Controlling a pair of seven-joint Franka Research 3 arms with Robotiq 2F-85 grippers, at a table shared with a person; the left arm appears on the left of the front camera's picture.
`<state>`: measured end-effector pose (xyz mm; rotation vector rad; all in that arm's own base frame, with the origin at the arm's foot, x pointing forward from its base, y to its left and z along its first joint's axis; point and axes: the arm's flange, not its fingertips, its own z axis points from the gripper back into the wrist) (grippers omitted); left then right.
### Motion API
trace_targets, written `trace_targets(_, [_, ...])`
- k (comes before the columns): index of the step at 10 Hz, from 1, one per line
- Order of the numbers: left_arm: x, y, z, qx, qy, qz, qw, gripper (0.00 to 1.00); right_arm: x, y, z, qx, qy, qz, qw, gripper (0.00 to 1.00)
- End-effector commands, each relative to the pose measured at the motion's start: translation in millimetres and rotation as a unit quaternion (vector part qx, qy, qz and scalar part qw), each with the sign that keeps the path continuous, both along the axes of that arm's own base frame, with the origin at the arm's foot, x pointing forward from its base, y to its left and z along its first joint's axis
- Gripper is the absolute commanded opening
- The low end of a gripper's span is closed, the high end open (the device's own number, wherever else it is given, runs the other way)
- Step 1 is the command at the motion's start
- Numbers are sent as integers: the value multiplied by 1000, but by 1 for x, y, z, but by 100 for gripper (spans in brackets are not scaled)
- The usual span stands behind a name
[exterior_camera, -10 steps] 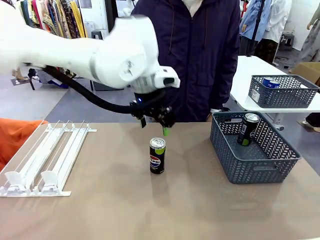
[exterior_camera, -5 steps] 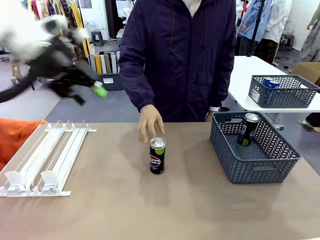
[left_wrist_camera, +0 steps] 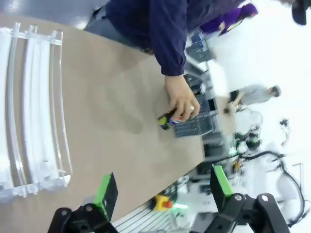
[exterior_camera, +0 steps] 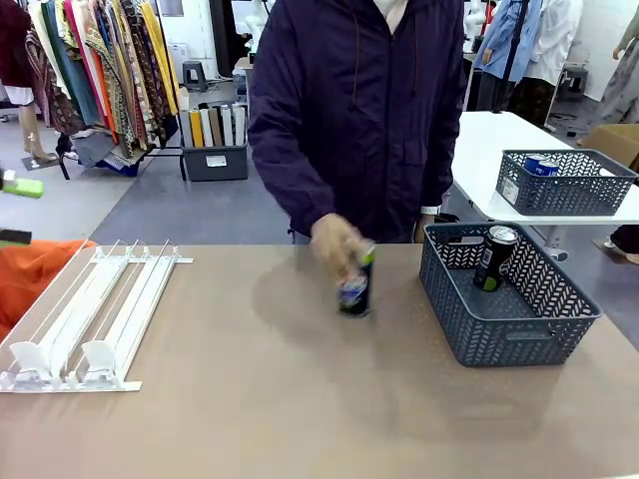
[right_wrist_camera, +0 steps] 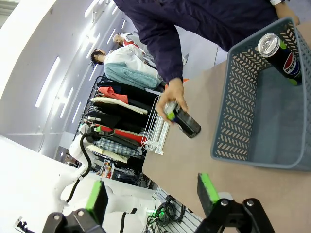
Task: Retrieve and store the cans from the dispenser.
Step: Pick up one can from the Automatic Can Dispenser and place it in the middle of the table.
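A person's hand (exterior_camera: 337,242) grips a black Pepsi can (exterior_camera: 355,287) and holds it tilted just above the table, left of the dark grey basket (exterior_camera: 509,334). A second black can (exterior_camera: 496,257) leans inside that basket. The white dispenser (exterior_camera: 90,314) lies at the table's left. My left gripper (exterior_camera: 15,210) hangs open at the far left edge, well above the dispenser. In the left wrist view my left gripper (left_wrist_camera: 163,189) is open, with the held can (left_wrist_camera: 165,121) far off. My right gripper (right_wrist_camera: 151,191) is open too, facing the basket (right_wrist_camera: 238,97) and the held can (right_wrist_camera: 185,124).
A white side table at the back right carries another grey basket (exterior_camera: 564,190) with a blue can (exterior_camera: 544,165) in it. The person stands at the far edge of the table. An orange cloth (exterior_camera: 30,269) lies beside the dispenser.
My left arm has swung away from the can to the far left. The person's hand came down, took the Pepsi can and moved it right toward the basket.
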<state>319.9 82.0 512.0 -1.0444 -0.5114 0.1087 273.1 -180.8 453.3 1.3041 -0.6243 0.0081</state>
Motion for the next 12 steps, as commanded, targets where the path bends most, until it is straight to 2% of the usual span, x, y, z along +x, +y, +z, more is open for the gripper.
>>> trace_targets(1, [-1, 2, -23, -59, -6, -12, 998, 100, 4, 0, 4, 8, -17, -5, 1000, 100])
trace_targets(2, [0, 0, 0, 0, 0, 0, 1000, 100, 4, 0, 4, 8, -17, -5, 1000, 100])
trace_targets(12, [0, 0, 0, 0, 0, 0, 1000, 100, 4, 0, 4, 8, -17, -5, 1000, 100])
